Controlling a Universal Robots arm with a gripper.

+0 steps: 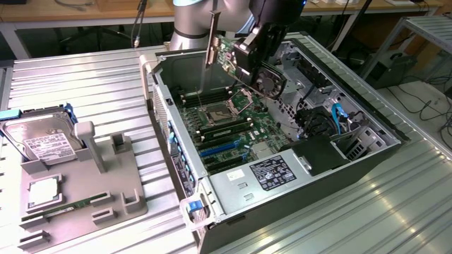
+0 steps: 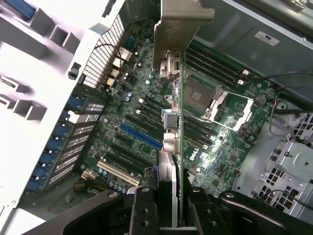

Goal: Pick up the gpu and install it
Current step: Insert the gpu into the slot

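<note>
Gripper (image 2: 168, 198) tight around gpu (image 2: 168, 68), over motherboard (image 2: 127, 112) in open case (image 1: 159, 90), blue slot (image 2: 139, 136) nearby.

I am looking into what seems a robotics lab or electronics workshop: an open grey metal computer tower case (image 1: 297, 211) is lying on a ribbed aluminium table (image 1: 84, 79). A grey plastic parts fixture (image 1: 78, 185) is sitting beside the case, with wooden workbenches (image 1: 63, 11) and loose black cables (image 1: 429, 108) showing beyond it.

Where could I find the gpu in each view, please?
Exterior view: gpu held above the open case, bracket toward the exterior view's left.
Wrist view: gpu edge-on, over the motherboard.
Shared landmark: the CPU socket.
</note>
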